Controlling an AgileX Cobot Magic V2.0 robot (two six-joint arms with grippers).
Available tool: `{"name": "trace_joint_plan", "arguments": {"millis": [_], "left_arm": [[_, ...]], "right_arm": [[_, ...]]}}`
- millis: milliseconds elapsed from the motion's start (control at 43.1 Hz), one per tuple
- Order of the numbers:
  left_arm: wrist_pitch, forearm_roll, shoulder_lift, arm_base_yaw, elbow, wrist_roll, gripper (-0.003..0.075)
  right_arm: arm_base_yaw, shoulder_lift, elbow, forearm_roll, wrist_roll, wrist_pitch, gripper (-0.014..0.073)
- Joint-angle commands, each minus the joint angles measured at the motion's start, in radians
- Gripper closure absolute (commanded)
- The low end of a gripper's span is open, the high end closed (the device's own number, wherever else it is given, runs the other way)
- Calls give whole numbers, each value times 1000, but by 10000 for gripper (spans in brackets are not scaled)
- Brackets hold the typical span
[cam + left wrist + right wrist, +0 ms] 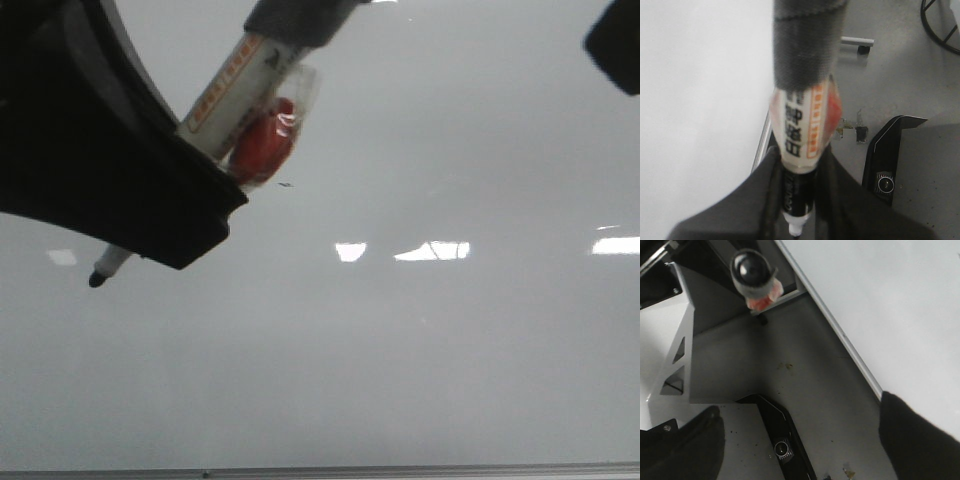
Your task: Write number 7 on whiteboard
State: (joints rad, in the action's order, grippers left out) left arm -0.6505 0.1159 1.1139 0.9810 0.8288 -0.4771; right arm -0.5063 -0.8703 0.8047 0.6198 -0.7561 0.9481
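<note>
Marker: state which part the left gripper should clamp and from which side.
Judging from the front view, clamp the marker mid-barrel, on the dark section between the label and the tip, closing across its width from the capless tip's opposite end. The left gripper appears to hold it there already; the barrel is long and straight, the tip protruding.

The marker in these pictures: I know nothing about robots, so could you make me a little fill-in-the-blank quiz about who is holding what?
1. The left gripper is shut on a ____.
2. The marker has a bare tip coloured ____.
3. The right gripper, its fingers wide apart, holds ____.

Missing words: marker; black; nothing.
</note>
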Motion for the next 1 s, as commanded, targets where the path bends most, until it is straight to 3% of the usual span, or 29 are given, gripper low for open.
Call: {"name": "trace_joint_plan", "arguments": {"millis": [0, 209, 488, 557, 790, 906, 975], "left_arm": [[48, 15, -22, 14, 31, -1, 731], [53, 15, -22, 13, 31, -1, 731], [66, 15, -22, 13, 31, -1, 731], [78, 15, -22, 13, 31, -1, 731], [80, 5, -22, 13, 21, -1, 729], [96, 5, -22, 13, 6, -1, 724], [118, 5, -22, 13, -3, 6, 682]], "right_arm": [[-78, -57, 71, 46, -43, -79, -50], [-220, -195, 165, 46, -97, -150, -50], [-257, -315, 262, 46, -97, -146, -11], [-257, -331, 265, 49, -97, -139, 64], [-257, -340, 271, 56, -97, -105, 441], [-257, -340, 271, 56, -97, -88, 577], [-257, -340, 271, 56, -97, -77, 635]]}}
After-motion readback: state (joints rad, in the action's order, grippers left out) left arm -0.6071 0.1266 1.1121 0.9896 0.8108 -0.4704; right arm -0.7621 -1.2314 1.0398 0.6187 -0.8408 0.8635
